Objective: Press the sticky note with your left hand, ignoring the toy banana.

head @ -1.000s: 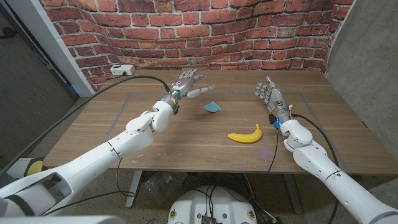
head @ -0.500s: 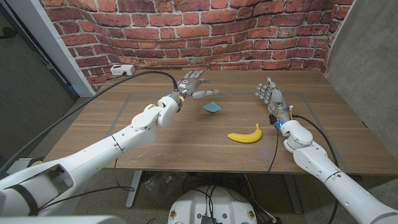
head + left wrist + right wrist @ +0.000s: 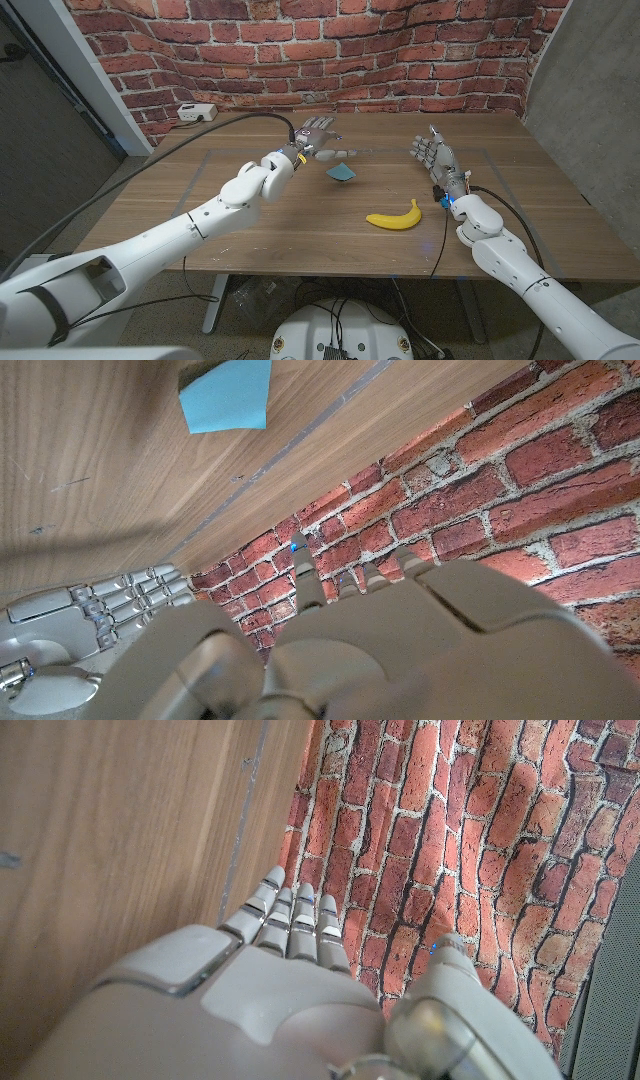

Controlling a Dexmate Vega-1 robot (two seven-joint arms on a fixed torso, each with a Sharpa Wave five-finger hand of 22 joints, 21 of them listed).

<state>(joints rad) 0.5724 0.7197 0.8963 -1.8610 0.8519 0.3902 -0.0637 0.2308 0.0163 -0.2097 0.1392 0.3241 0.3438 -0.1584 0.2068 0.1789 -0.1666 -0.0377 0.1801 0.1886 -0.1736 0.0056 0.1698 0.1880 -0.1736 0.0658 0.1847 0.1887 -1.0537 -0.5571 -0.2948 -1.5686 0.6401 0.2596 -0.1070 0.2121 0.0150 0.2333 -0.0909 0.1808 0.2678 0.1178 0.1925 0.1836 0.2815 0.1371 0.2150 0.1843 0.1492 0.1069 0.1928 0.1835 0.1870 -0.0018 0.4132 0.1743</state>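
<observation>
The left hand hangs over the far middle of the worktop, fingers spread apart and holding nothing, just beside the note on its far side and not yet touching it. The note is a small blue paper square lying on the wood a little left of centre; in the left wrist view one edge looks slightly lifted, so it may not lie quite flat. It should be light, thin and limp, likely to slide or curl if pushed sideways, so a straight downward press with flat fingers on its middle seems the safer way; nothing needs grasping.

The banana lies nearer the robot and to the right, well apart from the note, out of the likely path. The right hand stands open on the right side, fingers up and together, empty.

The note sits well away from every worktop edge. A brick wall stands behind the far edge and a white box rests at the far left corner.
</observation>
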